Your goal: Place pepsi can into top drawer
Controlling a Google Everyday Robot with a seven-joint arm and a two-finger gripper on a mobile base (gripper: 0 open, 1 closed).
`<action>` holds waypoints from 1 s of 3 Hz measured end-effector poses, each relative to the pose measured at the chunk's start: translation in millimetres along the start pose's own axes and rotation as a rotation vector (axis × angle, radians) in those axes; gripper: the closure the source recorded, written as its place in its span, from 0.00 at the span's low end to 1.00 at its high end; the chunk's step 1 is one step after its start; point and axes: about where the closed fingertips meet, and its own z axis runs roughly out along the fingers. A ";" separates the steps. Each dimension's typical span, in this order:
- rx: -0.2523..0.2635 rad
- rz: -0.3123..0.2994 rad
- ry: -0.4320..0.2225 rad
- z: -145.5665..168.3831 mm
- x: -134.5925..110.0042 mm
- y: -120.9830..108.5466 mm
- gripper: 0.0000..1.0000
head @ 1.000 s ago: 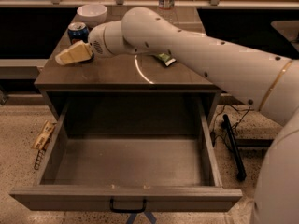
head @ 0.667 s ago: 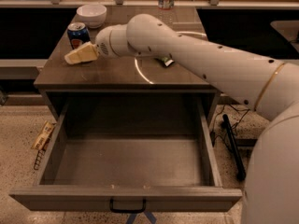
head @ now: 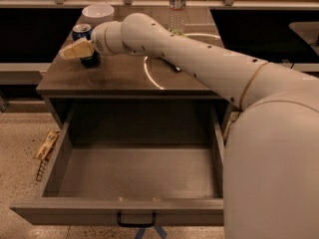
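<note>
The pepsi can, dark blue with a silver top, stands upright at the back left of the cabinet top. My gripper reaches in from the right at the end of the white arm; its tan tip lies across the front of the can at mid-height. The can's lower part shows below it. The top drawer is pulled wide open under the cabinet top, its flat bottom bare, with a black handle on the front panel.
A white bowl sits behind the can. A clear water bottle stands at the back middle. A yellow snack bag leans in a rack on the floor left of the drawer. The arm spans the right half of the view.
My gripper has moved left and back from in front of the can and now overlaps the can's front. The can and the drawer have not moved.
</note>
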 end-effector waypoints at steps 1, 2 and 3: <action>-0.014 -0.014 -0.030 19.0 -12.5 -0.5 0.18; -0.003 -0.029 -0.036 20.9 -14.1 -3.5 0.41; 0.018 -0.045 -0.017 13.3 -9.5 -6.8 0.65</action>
